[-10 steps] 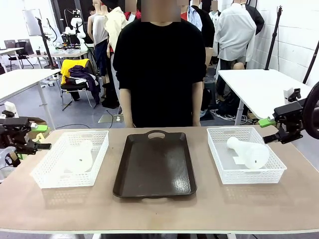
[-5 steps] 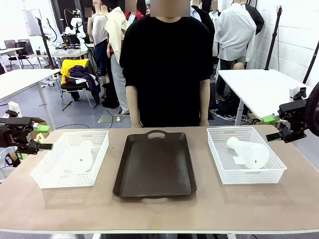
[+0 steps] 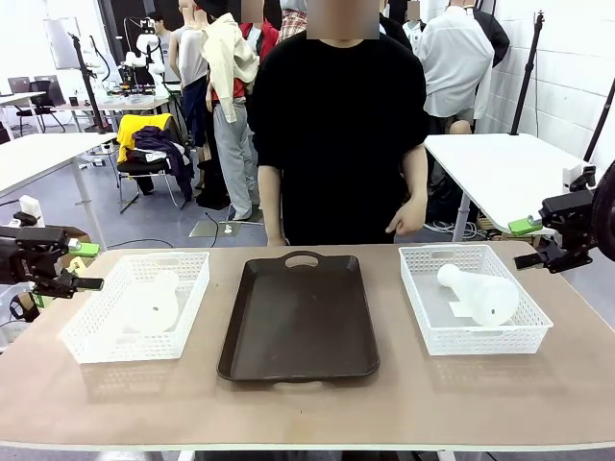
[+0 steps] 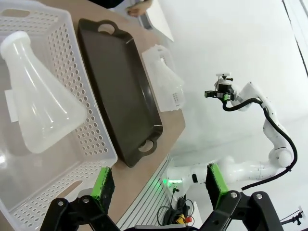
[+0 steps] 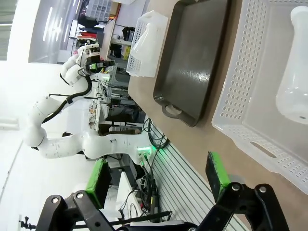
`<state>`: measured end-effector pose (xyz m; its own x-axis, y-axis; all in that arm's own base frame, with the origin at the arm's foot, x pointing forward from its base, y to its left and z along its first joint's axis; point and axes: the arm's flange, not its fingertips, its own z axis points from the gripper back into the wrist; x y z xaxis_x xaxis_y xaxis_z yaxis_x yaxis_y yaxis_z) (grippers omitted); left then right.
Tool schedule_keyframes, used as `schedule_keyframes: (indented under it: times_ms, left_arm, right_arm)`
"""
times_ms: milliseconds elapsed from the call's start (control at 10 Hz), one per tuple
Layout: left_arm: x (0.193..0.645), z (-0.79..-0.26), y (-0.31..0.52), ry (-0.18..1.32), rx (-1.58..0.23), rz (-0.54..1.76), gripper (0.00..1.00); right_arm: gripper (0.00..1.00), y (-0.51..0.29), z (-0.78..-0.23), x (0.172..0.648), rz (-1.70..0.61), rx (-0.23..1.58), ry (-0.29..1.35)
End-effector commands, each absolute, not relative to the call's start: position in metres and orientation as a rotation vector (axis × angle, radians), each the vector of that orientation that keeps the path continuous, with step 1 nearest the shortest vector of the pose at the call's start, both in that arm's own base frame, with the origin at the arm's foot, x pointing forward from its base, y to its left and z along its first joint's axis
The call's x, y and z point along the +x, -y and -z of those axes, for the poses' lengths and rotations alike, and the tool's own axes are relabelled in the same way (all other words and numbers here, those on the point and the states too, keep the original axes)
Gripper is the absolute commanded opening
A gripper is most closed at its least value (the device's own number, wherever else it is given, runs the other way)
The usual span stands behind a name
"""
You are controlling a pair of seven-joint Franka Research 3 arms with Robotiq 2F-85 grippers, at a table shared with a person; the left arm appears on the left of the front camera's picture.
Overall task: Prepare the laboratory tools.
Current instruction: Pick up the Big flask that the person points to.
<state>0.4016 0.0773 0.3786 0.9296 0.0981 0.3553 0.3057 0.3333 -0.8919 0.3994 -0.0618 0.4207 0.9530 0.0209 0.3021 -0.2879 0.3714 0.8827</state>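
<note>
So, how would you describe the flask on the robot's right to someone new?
Find the dark tray in the middle of the table. On the robot's right of it sits a white basket, and the flask lies on its side inside, neck pointing away. Its twin lies in the left basket instead.

No readable text, brand, number or sign appeared in any view. A small white slip (image 3: 462, 309) lay on the floor of the right-hand basket (image 3: 476, 348), at about 8 o'clock from the flask (image 3: 480, 293) lying there. Any print on it was too small to make out. A second slip (image 4: 9, 108) in the left-hand basket (image 4: 96, 144) showed no legible print either.
</note>
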Motion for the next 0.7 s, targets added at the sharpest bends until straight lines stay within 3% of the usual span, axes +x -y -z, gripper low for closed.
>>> schedule_keyframes:
  times_ms: [0, 600]
  left_arm:
    - [0.4002, -0.3793, -0.0785, 0.373, -1.264, 0.151, 1.0]
    - [0.4002, -0.3793, -0.0785, 0.373, -1.264, 0.151, 1.0]
  right_arm:
    - [1.0, 0.061, -0.4205, 0.3995, -0.2, 1.174, 0.244]
    - [1.0, 0.061, -0.4205, 0.3995, -0.2, 1.174, 0.244]
